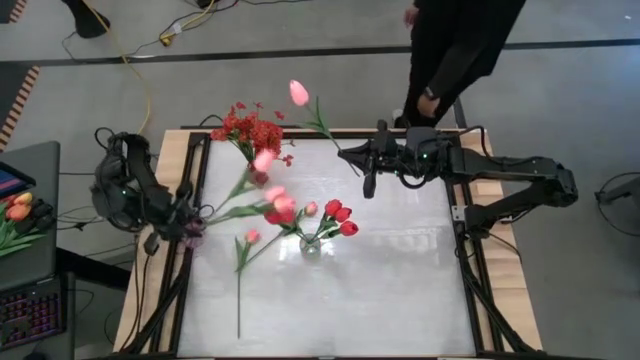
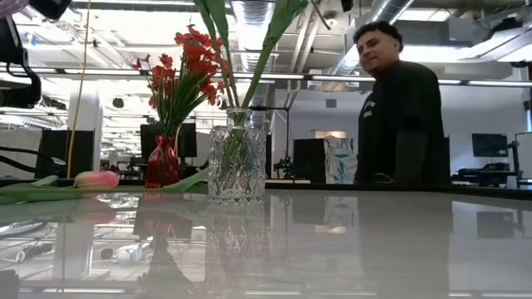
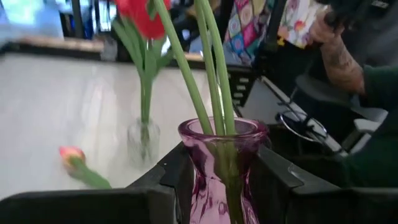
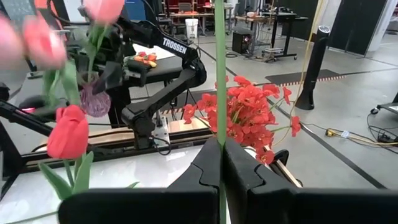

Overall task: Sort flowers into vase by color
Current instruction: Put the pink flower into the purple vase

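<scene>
My left gripper is at the table's left edge, shut on a purple glass vase that holds several pink tulips. My right gripper, at the far middle of the table, is shut on one pink tulip. A clear glass vase with red tulips stands mid-table. A red vase with a spray of small red blossoms stands at the far left. Another pink tulip lies flat on the table. My left gripper pinches the purple vase's narrow neck, just below the rim, one finger on each side. The vase is lifted and leans, so its tulips slant out over the table toward the right. My right gripper pinches the pink tulip's thin green stem between its two fingers, coming level from the table's right and lying across the stem. The tulip stands upright in the hold, bud up, with the stem running on below the fingers.
A person in dark clothes stands just beyond the table's far edge. A side table with a keyboard and more flowers is to the left. The near half of the tabletop holds only the lying tulip's stem.
</scene>
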`<move>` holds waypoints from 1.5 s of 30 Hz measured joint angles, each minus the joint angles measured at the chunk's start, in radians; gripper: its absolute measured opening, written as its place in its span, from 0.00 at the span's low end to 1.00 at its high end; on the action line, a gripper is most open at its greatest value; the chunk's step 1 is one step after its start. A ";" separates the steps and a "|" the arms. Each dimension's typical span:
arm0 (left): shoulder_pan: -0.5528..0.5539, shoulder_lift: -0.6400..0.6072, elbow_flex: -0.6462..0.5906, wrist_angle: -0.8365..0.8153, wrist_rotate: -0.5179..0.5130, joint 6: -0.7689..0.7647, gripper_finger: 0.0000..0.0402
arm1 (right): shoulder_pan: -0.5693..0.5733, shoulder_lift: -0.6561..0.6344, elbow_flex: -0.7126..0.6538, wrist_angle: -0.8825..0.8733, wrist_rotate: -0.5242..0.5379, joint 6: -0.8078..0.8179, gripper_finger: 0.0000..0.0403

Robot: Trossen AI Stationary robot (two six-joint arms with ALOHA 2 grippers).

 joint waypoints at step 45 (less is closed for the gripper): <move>0.589 0.309 -0.200 1.188 -0.224 0.815 0.26 | 0.126 0.494 0.324 0.852 -0.198 -0.156 0.07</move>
